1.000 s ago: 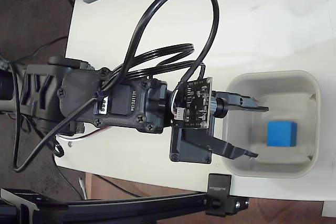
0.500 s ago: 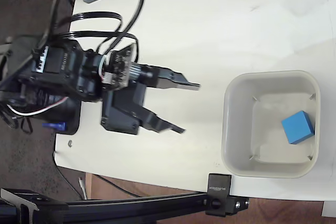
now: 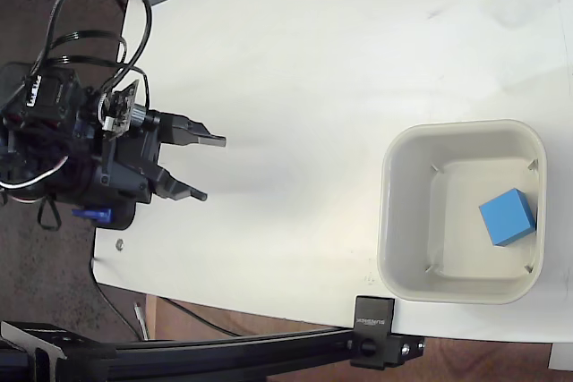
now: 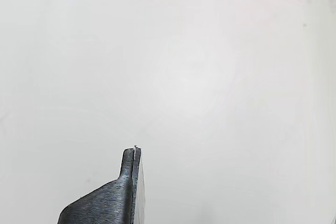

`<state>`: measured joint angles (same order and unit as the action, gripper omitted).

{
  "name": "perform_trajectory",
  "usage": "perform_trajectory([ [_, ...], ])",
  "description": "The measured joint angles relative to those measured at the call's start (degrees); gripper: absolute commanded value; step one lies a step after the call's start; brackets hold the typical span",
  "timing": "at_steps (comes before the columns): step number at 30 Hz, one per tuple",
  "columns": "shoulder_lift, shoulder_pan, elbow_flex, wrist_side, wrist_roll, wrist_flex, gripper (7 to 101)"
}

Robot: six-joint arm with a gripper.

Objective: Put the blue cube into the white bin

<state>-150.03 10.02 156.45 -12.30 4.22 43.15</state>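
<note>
blue cube (image 3: 508, 217) rotated off-square in white bin (image 3: 405, 221), lower right | gripper (image 3: 209, 168) mid-left, jaws apart, empty | table (image 3: 340, 60) between

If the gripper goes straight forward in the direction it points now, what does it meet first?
Probably the white bin: in the fixed view the open gripper points right over bare table toward its left wall. Height is unclear, so it might pass above the rim.

Arm folded back at the fixed view's left edge, pincer (image 3: 210, 167) agape, empty, pointing right.
</note>
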Motion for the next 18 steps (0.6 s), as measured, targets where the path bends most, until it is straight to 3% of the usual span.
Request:
perform_trajectory([
  [5, -8.4, 3.9, 6.6, -2.9, 0.9, -0.2, 100.3],
  [18, -23.5, 3.6, 16.3, -3.3, 1.4, 1.6, 100.3],
])
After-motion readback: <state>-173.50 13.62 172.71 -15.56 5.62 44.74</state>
